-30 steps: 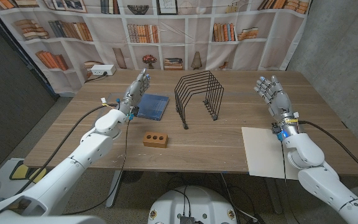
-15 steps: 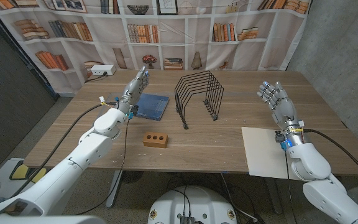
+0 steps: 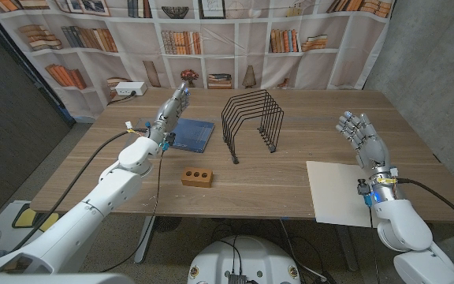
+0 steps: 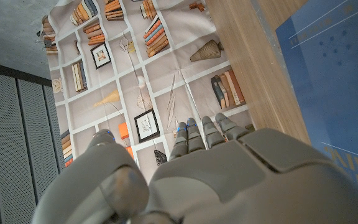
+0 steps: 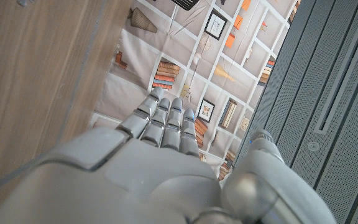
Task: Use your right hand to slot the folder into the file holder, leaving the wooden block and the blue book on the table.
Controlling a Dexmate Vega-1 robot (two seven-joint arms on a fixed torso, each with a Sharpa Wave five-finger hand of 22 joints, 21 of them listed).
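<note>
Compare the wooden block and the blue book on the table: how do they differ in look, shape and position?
The wooden block is brown, small and chunky, with holes in its top; the blue book is blue, broad and flat. The wooden block lies nearer the robot, apart from either robot hand; the blue book lies farther back, beside the left robot hand and left of the wire file holder. Both rest untouched on the table.

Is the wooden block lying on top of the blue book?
No, the wooden block lies on the bare table, apart from the blue book.
</note>
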